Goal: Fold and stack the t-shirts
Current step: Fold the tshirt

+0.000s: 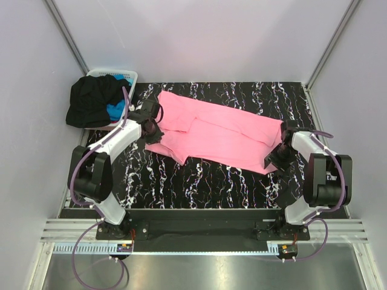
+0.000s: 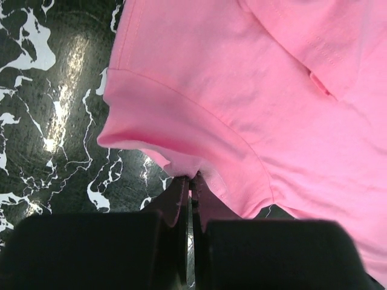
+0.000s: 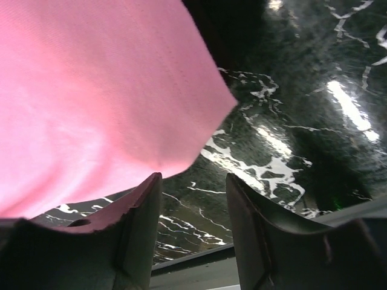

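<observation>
Pink shirt: spread flat, mid-frame
Left gripper: fingers clamped on shirt's left edge
Right gripper: fingers apart, at shirt's right end

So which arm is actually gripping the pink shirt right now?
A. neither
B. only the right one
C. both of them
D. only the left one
D: the left fingers are pinched shut on an edge of the pink shirt, while the right fingers stand apart, with only bare table showing between them.
</observation>
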`<action>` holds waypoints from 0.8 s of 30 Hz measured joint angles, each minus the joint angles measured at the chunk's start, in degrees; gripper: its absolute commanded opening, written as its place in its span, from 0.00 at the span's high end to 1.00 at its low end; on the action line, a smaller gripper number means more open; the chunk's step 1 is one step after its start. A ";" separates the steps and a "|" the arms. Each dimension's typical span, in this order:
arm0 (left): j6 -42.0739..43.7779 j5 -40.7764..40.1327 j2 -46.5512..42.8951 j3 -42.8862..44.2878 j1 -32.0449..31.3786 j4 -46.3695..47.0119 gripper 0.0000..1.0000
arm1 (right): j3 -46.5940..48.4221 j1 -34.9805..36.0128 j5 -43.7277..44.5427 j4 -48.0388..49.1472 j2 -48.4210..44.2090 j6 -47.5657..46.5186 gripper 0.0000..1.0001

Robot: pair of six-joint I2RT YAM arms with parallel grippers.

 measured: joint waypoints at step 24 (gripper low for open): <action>2.29 0.22 4.28 6.10 0.26 -1.11 1.00 | 8.33 0.00 -4.22 1.68 4.66 0.59 1.00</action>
